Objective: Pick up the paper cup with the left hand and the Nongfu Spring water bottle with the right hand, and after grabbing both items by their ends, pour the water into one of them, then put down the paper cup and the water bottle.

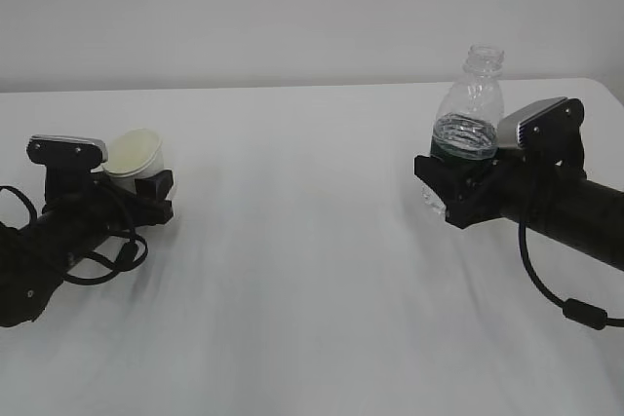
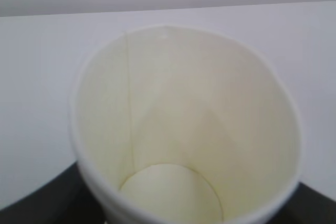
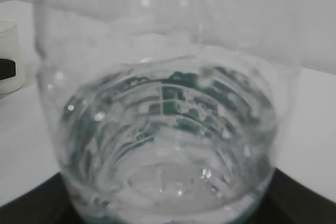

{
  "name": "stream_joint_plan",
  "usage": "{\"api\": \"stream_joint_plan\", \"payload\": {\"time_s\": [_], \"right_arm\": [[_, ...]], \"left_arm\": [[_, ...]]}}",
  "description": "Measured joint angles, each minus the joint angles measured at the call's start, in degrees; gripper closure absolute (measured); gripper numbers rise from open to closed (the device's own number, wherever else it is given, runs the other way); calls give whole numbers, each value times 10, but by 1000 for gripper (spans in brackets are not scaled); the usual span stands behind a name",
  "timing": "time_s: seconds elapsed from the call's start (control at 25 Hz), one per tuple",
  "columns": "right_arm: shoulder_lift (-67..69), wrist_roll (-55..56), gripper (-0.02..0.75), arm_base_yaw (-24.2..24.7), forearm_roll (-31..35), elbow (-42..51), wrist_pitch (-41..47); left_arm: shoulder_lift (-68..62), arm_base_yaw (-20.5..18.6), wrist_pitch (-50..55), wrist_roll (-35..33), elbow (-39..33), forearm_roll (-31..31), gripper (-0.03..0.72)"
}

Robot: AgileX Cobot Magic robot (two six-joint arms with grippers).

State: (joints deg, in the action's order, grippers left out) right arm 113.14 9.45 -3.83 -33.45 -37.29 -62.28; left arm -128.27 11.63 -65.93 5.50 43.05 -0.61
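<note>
Where the white bench [image 1: 312,270] meets a plain pale wall [image 1: 292,7], the cup [image 1: 134,153] sits at far left, mouth tilted up and leftward, in the left claw [image 1: 146,187]; whether it pinches I cannot tell. At right, the bottle [image 1: 468,109] stands nearly upright, neck up, pinched by the right claw [image 1: 458,192], water [image 3: 168,145] low inside.

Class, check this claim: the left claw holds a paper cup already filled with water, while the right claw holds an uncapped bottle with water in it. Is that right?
Not quite. The paper cup in the left claw is empty: the left wrist view shows its dry bottom. The rest stands: the right claw holds the uncapped bottle with water in it.
</note>
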Motion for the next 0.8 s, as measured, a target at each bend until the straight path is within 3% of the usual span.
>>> {"api": "stream_joint_plan", "payload": {"time_s": [0.44, 0.8], "right_arm": [[0, 1, 264, 0, 0, 0, 2], [0, 1, 264, 0, 0, 0, 3]], "left_arm": [[23, 0, 1, 0, 0, -36, 222], [80, -1, 19, 0, 0, -103, 223]]}}
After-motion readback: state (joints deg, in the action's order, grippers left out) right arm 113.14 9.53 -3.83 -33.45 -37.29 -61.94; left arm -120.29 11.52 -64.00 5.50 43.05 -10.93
